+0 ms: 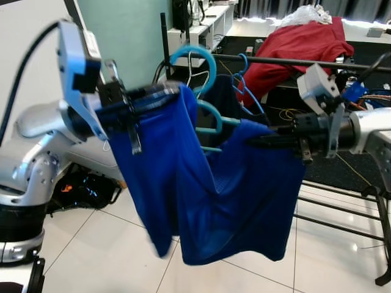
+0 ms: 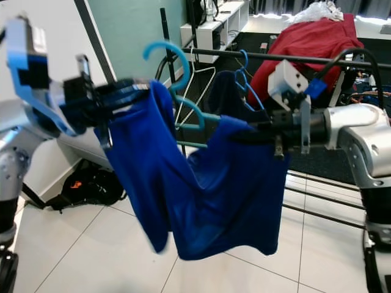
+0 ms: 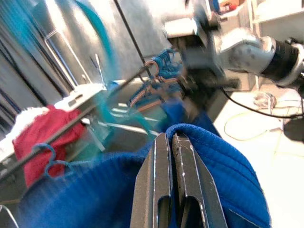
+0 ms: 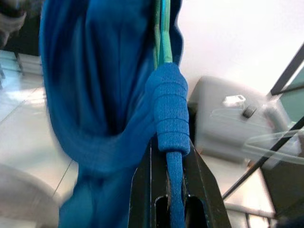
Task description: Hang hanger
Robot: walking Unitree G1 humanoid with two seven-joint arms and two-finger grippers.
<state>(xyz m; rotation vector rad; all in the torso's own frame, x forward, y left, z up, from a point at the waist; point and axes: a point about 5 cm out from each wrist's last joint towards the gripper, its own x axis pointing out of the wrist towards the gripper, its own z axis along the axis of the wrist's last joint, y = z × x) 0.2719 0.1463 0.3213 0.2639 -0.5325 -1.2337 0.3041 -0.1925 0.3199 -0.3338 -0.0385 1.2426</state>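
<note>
the left gripper [image 3: 172,142] is clenched on the blue shorts [image 1: 208,201], as its wrist view shows close up. the teal hanger [image 1: 204,91] sits between the arms, its hook short of the black rail [image 1: 287,61], i think. a red cloth [image 1: 299,43] lies behind. the right gripper [image 4: 171,152] pinches the other waistband edge.

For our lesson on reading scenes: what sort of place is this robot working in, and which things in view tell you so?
Probably a room at home used for laundry: a black clothes rail with spare blue hangers, a red garment draped behind, white floor tiles, and blue shorts on a teal hanger.
</note>
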